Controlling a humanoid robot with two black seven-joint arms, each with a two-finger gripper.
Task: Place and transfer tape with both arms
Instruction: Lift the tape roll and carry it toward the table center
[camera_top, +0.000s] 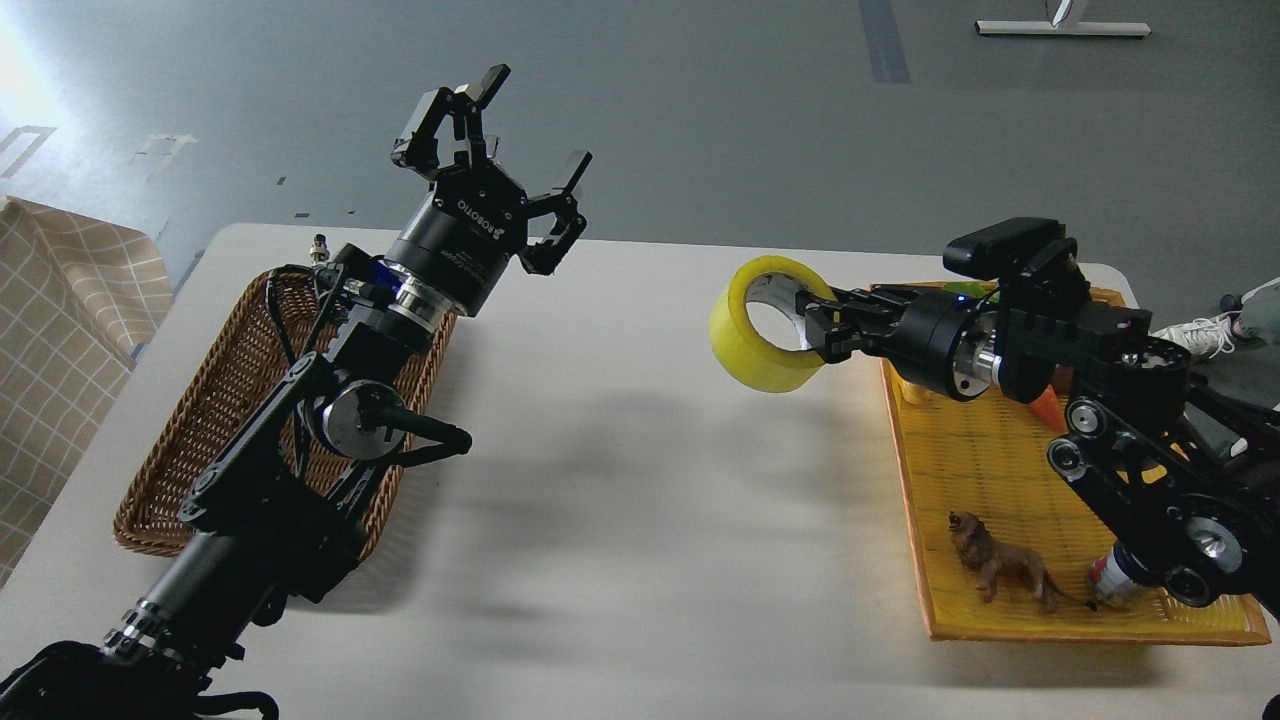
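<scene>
The tape (750, 345), a wide yellow roll with a pale core, hangs in the air above the white table, left of the yellow tray. My right gripper (815, 322) is shut on the roll's right wall, one finger inside the core. My right arm reaches in from the right over the tray. My left gripper (500, 135) is open and empty, raised above the table's back left, fingers spread and pointing up. It stands well to the left of the tape.
A brown wicker basket (190, 440) lies under my left arm at the table's left. The yellow tray (960, 480) at the right holds a toy lion (1000, 565), a small jar (1110, 580) and an orange carrot tip (1048, 408), partly hidden by my right arm.
</scene>
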